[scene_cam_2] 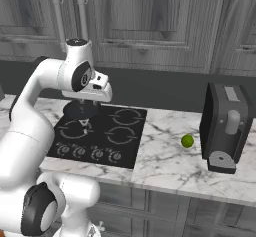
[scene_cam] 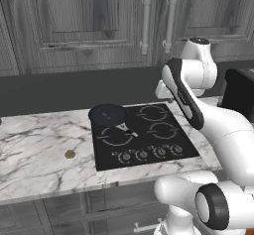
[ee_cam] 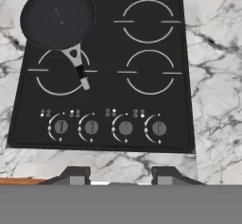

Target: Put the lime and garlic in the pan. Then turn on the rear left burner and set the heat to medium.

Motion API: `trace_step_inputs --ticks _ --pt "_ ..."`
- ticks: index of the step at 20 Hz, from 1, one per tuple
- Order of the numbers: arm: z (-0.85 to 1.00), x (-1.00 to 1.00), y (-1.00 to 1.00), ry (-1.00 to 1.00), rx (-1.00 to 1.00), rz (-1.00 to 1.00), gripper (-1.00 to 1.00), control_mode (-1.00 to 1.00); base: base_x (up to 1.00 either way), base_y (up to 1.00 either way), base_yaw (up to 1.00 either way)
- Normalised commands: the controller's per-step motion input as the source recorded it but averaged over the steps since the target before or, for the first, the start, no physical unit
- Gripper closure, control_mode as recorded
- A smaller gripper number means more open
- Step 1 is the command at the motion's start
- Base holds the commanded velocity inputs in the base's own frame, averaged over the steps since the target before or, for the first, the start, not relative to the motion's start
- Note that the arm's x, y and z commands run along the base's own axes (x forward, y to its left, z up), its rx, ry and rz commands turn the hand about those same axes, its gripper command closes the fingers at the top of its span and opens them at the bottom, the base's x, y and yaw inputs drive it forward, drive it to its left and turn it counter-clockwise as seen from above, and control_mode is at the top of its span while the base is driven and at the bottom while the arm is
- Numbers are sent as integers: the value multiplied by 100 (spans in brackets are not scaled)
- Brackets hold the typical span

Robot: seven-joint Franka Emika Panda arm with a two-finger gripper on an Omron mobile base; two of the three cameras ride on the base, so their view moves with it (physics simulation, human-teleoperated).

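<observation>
Lime and garlic on the bench, pan empty on the cooktop.

Lime (scene_cam_2: 187, 141) on marble well right of the cooktop (ee_cam: 104, 72), just beside a dark appliance (scene_cam_2: 225, 126). Garlic (scene_cam: 70, 154) on the bench (scene_cam: 44, 145) left of the cooktop, well apart from the lime. Pan (ee_cam: 58, 16) over the rear left burner, hiding its ring, at the cooktop's back left corner; nothing inside; handle (ee_cam: 78, 69) with pale tip reaching over the front left ring toward the knobs (ee_cam: 109, 127). Four grey knobs in a row along the front edge. End effector (ee_cam: 116, 176) high above the front of the cooktop, looking straight down, open with nothing between its tips. Grey wooden cabinets (scene_cam: 89, 21) behind and above.
</observation>
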Motion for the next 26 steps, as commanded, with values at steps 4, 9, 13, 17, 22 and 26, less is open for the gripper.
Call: trace_step_inputs --ticks 4,9,13,17,22,26 --pt "-1 23 0 0 0 -2 -100 -100 0 0 0" --pt "-10 10 0 0 -1 -6 -100 -100 0 0 0" --pt "-27 20 -3 0 -10 -12 -100 -100 0 0 0" --pt "-46 33 -11 12 -14 -32 -100 -100 0 0 0" --pt "-34 23 -73 0 -2 -4 -100 -100 0 0 0" --pt "-10 16 -100 -1 0 14 -100 -100 0 0 0"
